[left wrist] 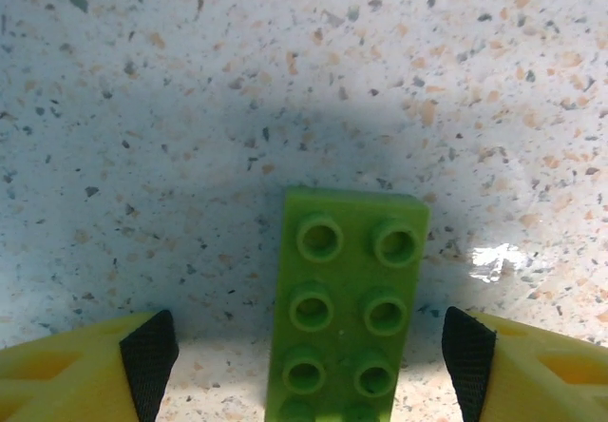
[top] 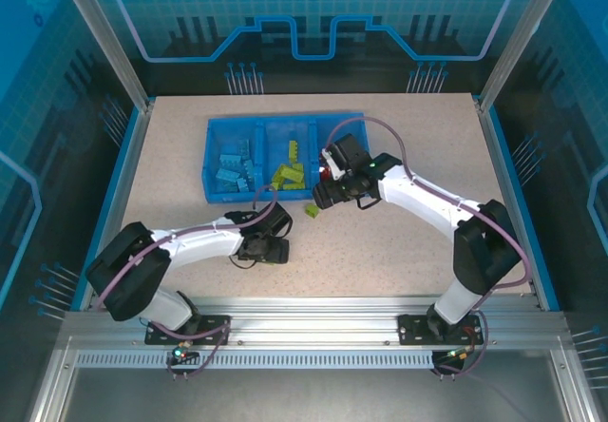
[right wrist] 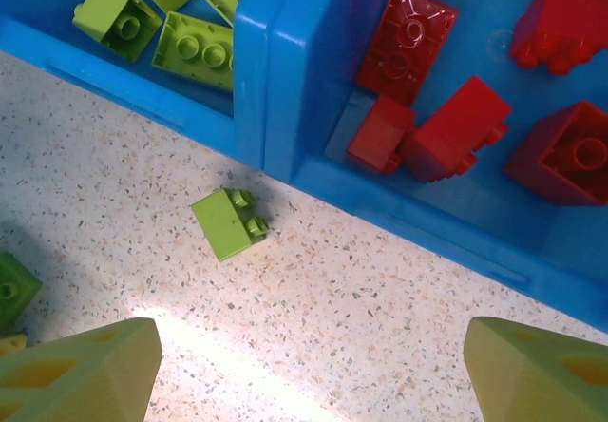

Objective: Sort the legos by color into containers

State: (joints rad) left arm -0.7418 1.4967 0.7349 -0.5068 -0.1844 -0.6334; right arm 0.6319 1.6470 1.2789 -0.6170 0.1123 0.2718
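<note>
A long lime-green lego point(left wrist: 347, 308) lies flat on the table, studs up, between the fingers of my left gripper point(left wrist: 310, 360). The gripper is open, with a gap on each side of the brick. A small lime-green lego point(right wrist: 230, 222) lies on its side on the table just in front of the blue tray point(right wrist: 261, 61). My right gripper point(right wrist: 309, 365) hovers open and empty above bare table near it. The tray's containers hold light-blue legos point(top: 236, 170) on the left, green legos point(top: 288, 175) in the middle and red legos point(right wrist: 456, 127) on the right.
The tray point(top: 208, 161) sits at the back centre of the speckled table. My right gripper point(top: 332, 189) hangs over its right front corner and my left gripper point(top: 266, 248) is low on the table in front of it. Blue raised edges border the table.
</note>
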